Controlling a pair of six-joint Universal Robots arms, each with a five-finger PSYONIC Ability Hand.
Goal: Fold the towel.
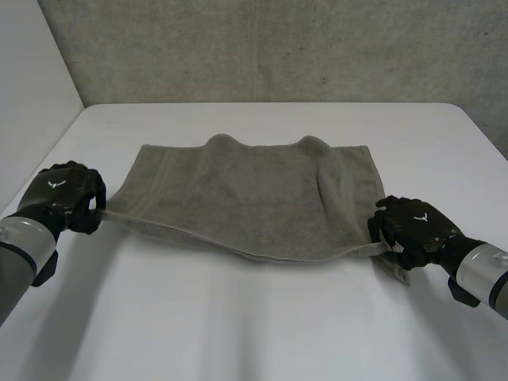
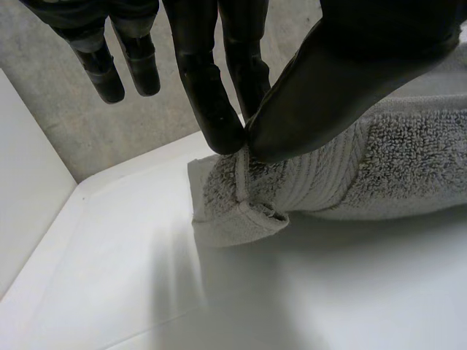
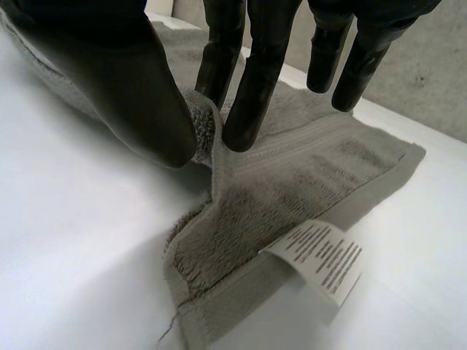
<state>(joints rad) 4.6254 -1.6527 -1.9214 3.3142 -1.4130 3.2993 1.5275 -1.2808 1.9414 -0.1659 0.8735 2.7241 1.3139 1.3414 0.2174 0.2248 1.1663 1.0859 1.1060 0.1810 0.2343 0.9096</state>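
Observation:
A grey towel [image 1: 254,190] lies spread across the middle of the white table [image 1: 238,317], its far edge bunched into two humps. Its near edge is stretched between my two hands and hangs just off the table. My left hand [image 1: 63,194] is at the near left corner; in the left wrist view its thumb [image 2: 328,87] and a fingertip pinch the corner hem of the towel [image 2: 394,168]. My right hand [image 1: 413,226] is at the near right corner. There the thumb [image 3: 117,80] and a finger squeeze a raised ridge of the towel [image 3: 292,182].
A white care label [image 3: 321,259] sticks out from the towel's corner beside my right hand. A grey wall [image 1: 278,48] runs behind the table. Bare tabletop lies in front of the towel and at both sides.

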